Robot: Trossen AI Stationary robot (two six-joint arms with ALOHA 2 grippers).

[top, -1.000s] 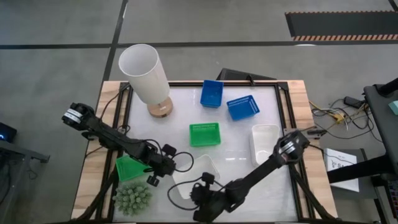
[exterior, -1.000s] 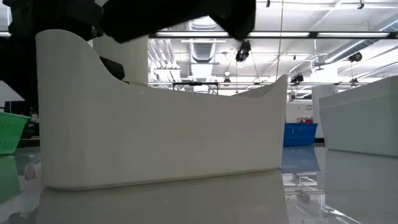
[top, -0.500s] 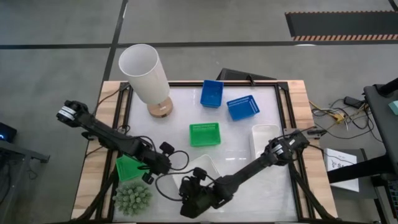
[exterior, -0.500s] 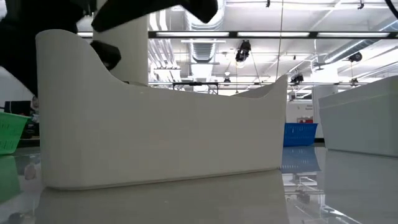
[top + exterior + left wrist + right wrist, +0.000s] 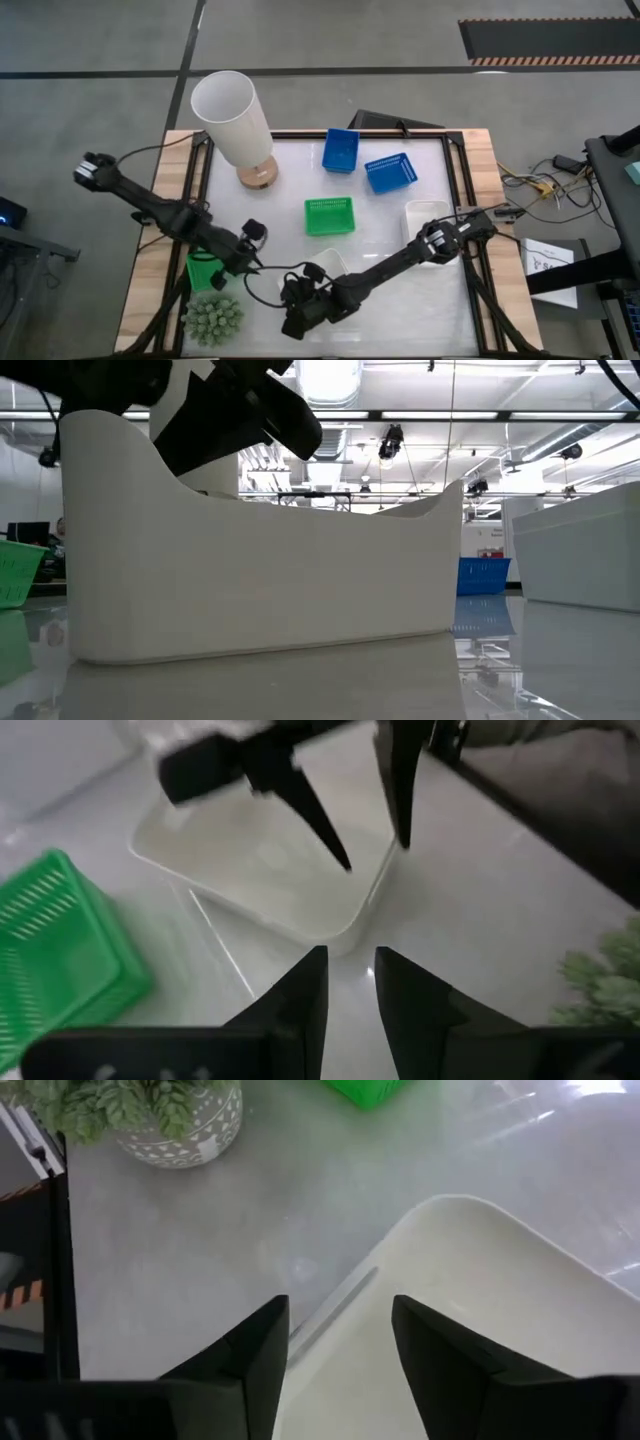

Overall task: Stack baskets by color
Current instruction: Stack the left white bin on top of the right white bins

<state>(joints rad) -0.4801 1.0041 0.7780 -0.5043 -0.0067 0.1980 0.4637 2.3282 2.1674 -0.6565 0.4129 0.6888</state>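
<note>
White basket point(image 5: 265, 870) under right gripper's point(image 5: 338, 1342) spread fingers: smooth matt plastic. Green basket point(image 5: 60, 955) beside left gripper point(image 5: 350, 982): plastic mesh. Tabletop point(image 5: 385, 220): glossy, reflective; edges point(image 5: 155, 250) look like bare wood. Plant pot point(image 5: 185, 1130): speckled, matt.

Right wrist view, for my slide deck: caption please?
Open right gripper poised over white basket's rim, potted plant beyond.

An industrial hall: concrete floor point(image 5: 400, 40), exposed ceiling ducts point(image 5: 330, 435).

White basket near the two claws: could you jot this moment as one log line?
white basket: on table, unheld | right gripper: open, over its rim | left gripper: empty, beside green basket
</note>
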